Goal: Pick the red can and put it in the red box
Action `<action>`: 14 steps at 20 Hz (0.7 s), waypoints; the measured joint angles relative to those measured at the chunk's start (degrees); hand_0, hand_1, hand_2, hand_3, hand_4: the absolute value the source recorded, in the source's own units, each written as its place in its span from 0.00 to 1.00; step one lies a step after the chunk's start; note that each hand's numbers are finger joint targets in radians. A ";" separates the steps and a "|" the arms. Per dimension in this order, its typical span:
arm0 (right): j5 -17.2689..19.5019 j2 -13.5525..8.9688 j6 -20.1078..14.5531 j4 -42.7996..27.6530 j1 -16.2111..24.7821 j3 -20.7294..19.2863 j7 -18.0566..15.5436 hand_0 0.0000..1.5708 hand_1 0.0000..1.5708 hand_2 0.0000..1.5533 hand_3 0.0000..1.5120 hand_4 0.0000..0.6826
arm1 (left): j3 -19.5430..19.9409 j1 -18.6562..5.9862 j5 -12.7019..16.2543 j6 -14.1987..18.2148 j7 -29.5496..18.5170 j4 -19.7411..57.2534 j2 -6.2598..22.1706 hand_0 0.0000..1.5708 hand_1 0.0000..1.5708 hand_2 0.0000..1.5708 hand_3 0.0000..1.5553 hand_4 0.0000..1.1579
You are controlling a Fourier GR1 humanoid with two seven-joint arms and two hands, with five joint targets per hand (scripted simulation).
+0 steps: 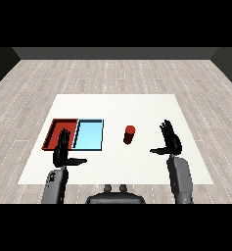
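The red can (pixel 129 134) stood upright on the white table (pixel 137 105), just right of the light blue tray (pixel 88 135), with the red tray (pixel 58 133) on that tray's far left side. My right hand (pixel 170 139) hung well to the right of the can, fingers straight and spread, thumb out, holding nothing. My left hand (pixel 63 151) was likewise flat and empty, near the red tray's front edge. I judged the risk lay in my reach: a sideways sweep could topple the can, and carrying it across the blue tray invited setting it down too soon.
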 measured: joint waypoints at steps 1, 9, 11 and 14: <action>0.23 0.43 -0.29 0.33 -0.16 0.42 0.06 0.00 0.00 0.00 0.00 0.00 | 0.44 0.03 0.51 -0.39 0.21 -0.24 0.29 0.00 0.00 0.00 0.00 0.00; 1.10 3.78 -1.50 3.54 -1.48 3.26 -0.63 0.00 0.00 0.00 0.00 0.00 | 1.30 -0.67 1.21 -1.07 1.09 -0.68 0.74 0.00 0.00 0.00 0.00 0.00; 1.49 4.63 -2.18 5.37 -3.03 3.87 -0.83 0.00 0.00 0.00 0.00 0.00 | 1.86 -0.65 1.56 -1.76 0.13 0.41 1.02 0.00 0.00 0.00 0.00 0.00; 1.67 4.87 -1.89 9.55 -5.10 3.86 -2.76 0.00 0.00 0.00 0.00 0.00 | 1.44 0.62 1.23 -1.59 0.22 -1.02 0.50 0.00 0.00 0.00 0.00 0.00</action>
